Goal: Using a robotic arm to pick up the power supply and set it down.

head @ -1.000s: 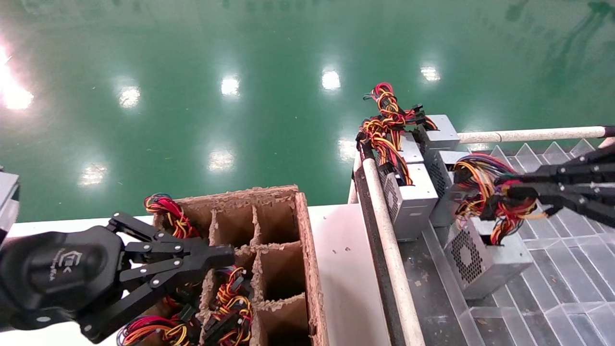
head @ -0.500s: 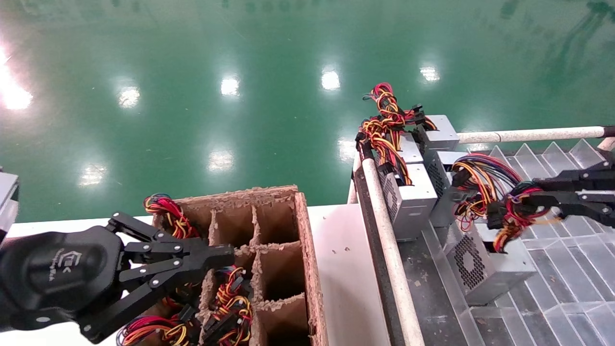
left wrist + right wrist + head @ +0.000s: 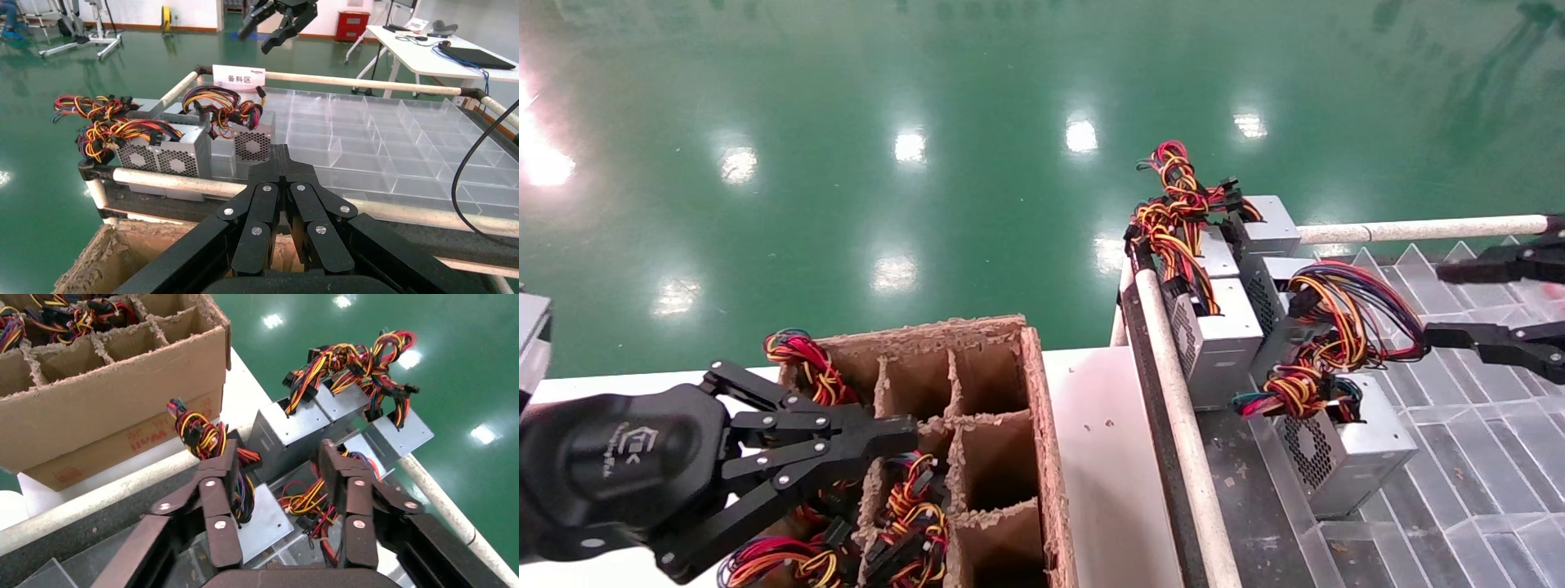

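Glossy green floor [image 3: 928, 122] behind everything, ceiling lights mirrored in it. Big clear plastic divider tray [image 3: 1483, 457] on the robot's right, framed by white padded rails [image 3: 1181, 408], most compartments bare, power supplies bunched in the corner nearest the floor side. Looks like five silver boxes there, though the back ones overlap so hard to be sure. Closest one is the power supply [image 3: 1361, 445]: sitting in the tray, tilted a bit, fan grille facing the rail, short red-yellow-black wire bunch [image 3: 1295, 392] flopped over its top edge. Just behind it, a similar box [image 3: 1275, 327] with a long purple-red-yellow wire loop [image 3: 1352, 310] arching up. Two more boxes [image 3: 1214, 335] side by side against the rail with a tangle of wires [image 3: 1177, 204] piled on top. Over on the left, brown cardboard box [image 3: 977, 441] with cardboard dividers, sitting on a white table [image 3: 1099, 457]; the cells toward the right look bare, the left-hand cells stuffed with red-yellow wire bundles [image 3: 911, 506], and one more bundle poking out at the far left corner. Right gripper [image 3: 1483, 302] hanging above the tray, partly open, gripping nothing, fingers [image 3: 223, 496] either side of the wires without touching the power supply [image 3: 260, 520]. Left gripper [image 3: 878, 441] parked over the cardboard box, fingertips pressed together, nothing between them.
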Tool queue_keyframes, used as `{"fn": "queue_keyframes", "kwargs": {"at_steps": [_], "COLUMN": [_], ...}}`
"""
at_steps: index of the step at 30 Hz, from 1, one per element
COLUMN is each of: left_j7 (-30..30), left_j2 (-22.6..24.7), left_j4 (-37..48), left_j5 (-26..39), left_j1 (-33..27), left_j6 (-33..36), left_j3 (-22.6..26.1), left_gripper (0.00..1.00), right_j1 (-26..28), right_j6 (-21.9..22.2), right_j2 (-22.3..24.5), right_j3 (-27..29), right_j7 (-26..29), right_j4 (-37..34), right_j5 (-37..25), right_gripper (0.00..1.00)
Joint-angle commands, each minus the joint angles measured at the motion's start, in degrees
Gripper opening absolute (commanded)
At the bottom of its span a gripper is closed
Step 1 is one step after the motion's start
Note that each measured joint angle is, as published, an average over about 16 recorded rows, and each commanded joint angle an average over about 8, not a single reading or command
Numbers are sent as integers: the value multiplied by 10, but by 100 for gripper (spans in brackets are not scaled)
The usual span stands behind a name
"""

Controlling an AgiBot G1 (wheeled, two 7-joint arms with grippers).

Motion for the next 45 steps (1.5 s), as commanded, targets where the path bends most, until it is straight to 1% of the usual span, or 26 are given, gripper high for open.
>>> {"fn": "queue_keyframes", "kwargs": {"at_steps": [1,6,10,20,28,45], "left_j7": [0,0,0,0,0,0], "left_j2": [0,0,0,0,0,0], "left_j4": [0,0,0,0,0,0], "left_j5": [0,0,0,0,0,0], "left_j1": [0,0,0,0,0,0], "left_j6": [0,0,0,0,0,0], "left_j3": [0,0,0,0,0,0], "left_gripper": [0,0,0,0,100,100], "right_j1": [2,1,-17,-129,-224,-418], "right_j6": [0,1,2,9,14,24], "right_j2": [0,2,-2,-30,-53,-101], "right_j3": [0,8,27,135,227,414], "right_j7": [0,-8,-9,6,18,43], "right_j4": [-1,9,19,60,96,170], "right_j5": [3,32,41,39,38,36], "right_gripper": [100,100,100,100,100,100]}}
